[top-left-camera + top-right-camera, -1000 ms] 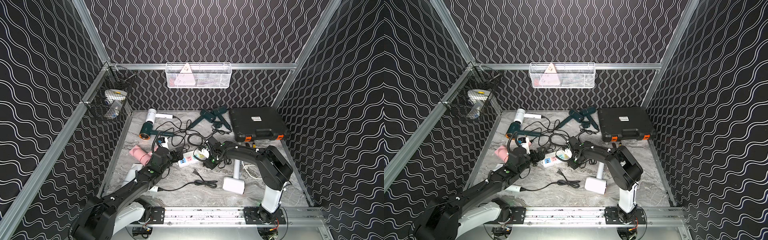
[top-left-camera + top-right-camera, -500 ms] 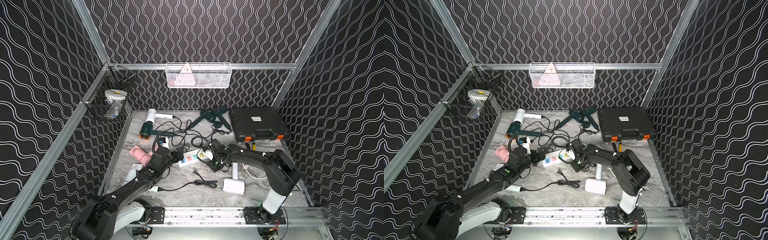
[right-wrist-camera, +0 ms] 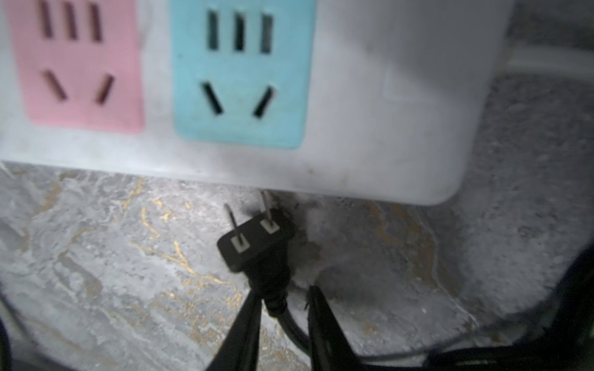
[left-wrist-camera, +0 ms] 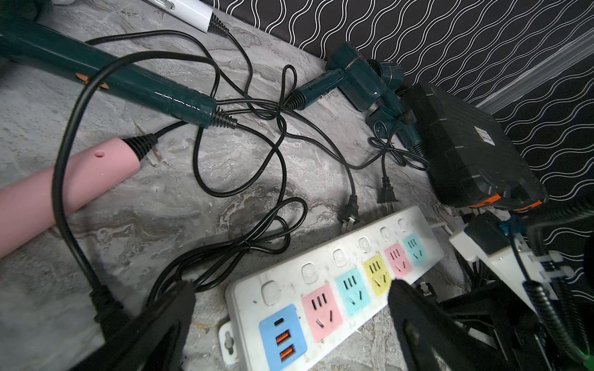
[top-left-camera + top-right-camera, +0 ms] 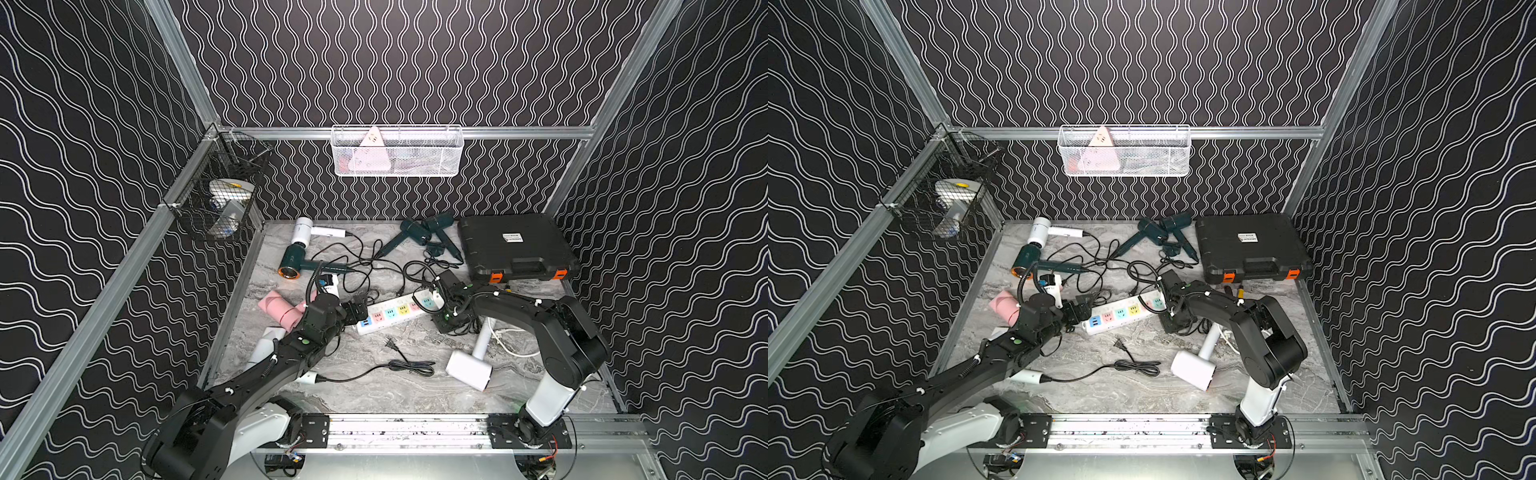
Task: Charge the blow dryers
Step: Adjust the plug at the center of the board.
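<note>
Two stiff prongs (image 3: 232,221), light plug (image 3: 257,244), limp cord (image 3: 297,335): probably best gripped by the plug's body; right pincer (image 3: 283,294) narrowly parted astride cord, left pincer (image 4: 291,289) wide.

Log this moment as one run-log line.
left gripper: open at power strip | right gripper: open astride cord | black plug: at strip edge, not inserted

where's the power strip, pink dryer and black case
power strip (image 5: 402,309), in a top view, on its yellow socket
pink blow dryer (image 5: 276,307), in a top view, on its barrel
black case (image 5: 511,245), in a top view, lid centre
</note>
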